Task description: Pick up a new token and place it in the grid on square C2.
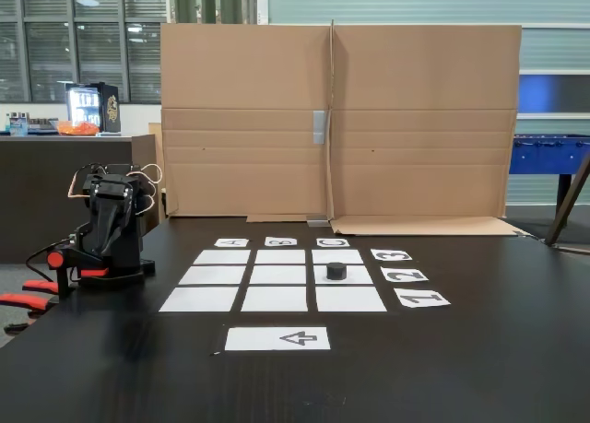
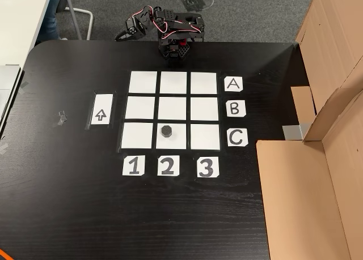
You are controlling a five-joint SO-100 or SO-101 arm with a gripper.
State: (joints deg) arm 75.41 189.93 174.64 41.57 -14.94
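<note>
The black token (image 2: 166, 131) sits inside square C2 (image 2: 179, 142), the middle cell of the row beside label C; in the other fixed view the token (image 1: 336, 271) rests on that same square C2 (image 1: 358, 276). The other squares of the grid (image 2: 142, 107) (image 1: 279, 275) are bare. My arm (image 1: 108, 225) is folded up at the table edge, beyond the A row. My gripper (image 2: 121, 37) points out past the edge, well away from the token. Its jaws look closed with nothing between them.
A white sheet with an arrow (image 2: 102, 109) (image 1: 277, 338) lies just outside the grid's column 1. Number labels (image 2: 167, 166) and letter labels (image 2: 235, 108) border the grid. Cardboard walls (image 1: 332, 119) (image 2: 309, 186) stand past the column 3 side. Orange clamps (image 1: 37, 289) hold the arm's base.
</note>
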